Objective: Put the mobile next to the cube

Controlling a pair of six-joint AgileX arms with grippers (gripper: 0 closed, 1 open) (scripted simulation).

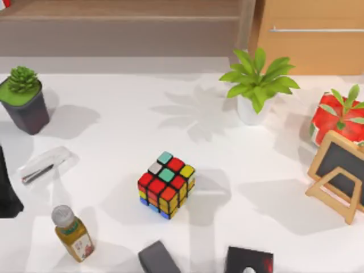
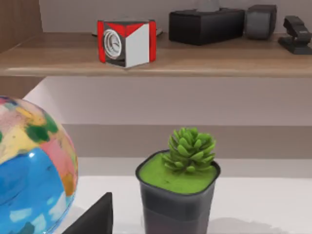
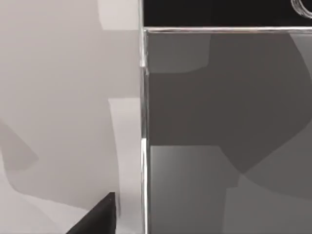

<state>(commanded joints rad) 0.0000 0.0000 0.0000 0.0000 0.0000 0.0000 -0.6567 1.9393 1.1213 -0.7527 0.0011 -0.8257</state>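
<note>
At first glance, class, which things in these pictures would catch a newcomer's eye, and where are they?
The cube draws the eye first, bright red, yellow and teal at the middle of the white table. Next come the leafy green plant at the back, right of centre, and the red strawberry-like ornament at the right edge. The right wrist view looks close onto the mobile, its glossy dark screen silver-edged.

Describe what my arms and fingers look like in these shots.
Little of them shows. Each wrist view catches one matte black, flat-sided finger with a straight squared edge: the left gripper's, the right gripper's. A plain black arm part sits at the table's left edge. No cables or markings are visible.
</note>
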